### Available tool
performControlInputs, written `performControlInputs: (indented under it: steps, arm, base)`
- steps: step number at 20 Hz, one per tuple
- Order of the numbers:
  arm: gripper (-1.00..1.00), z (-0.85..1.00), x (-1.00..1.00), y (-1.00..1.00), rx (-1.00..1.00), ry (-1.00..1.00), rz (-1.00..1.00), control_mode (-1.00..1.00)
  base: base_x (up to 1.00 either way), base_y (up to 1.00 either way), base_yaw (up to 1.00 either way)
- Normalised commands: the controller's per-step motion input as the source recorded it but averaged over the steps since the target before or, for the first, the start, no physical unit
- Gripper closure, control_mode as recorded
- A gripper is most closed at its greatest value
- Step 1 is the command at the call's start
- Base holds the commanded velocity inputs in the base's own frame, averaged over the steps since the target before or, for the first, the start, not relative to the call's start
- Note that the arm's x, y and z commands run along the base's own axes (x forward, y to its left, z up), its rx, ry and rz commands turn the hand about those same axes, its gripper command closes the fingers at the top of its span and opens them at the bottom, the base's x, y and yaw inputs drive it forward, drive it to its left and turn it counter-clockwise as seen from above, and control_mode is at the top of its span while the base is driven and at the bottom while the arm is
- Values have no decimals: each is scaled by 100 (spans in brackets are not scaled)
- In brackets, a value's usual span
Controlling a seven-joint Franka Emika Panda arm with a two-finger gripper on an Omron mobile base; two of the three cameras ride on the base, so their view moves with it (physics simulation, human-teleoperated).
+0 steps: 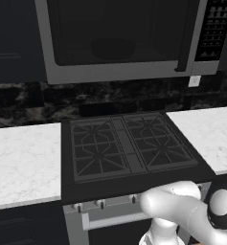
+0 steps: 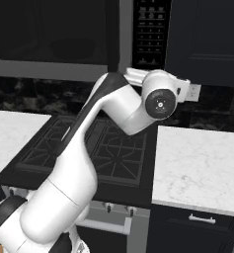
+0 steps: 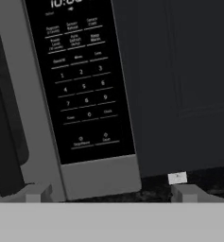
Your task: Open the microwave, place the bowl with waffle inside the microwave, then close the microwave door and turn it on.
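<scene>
Claw (image 3: pixel 111 193) faces button panel (image 3: pixel 82 78); stove (image 1: pixel 129 146) below.

A black gas stove (image 1: pixel 129 148) with grid grates sits at the centre, its knobs and pale oven handle (image 1: pixel 112 221) toward 6 o'clock. White marble worktop (image 1: pixel 21 162) runs off at 9 and 3 o'clock. Behind it, at 12, a dark veined stone backsplash (image 1: pixel 33 103) carries a white wall socket (image 1: pixel 194 81). Dark cabinets (image 2: pixel 207 34) hang above.
</scene>
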Motion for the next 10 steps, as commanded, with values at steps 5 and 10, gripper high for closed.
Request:
performControlInputs:
  steps: [5,10]
  arm:
    - [-100,0,29,-20,0,1,0,-100]
    - [-100,0,25,-10,0,0,0,-100]
  base:
    - [0,0,0]
    - [0,0,0]
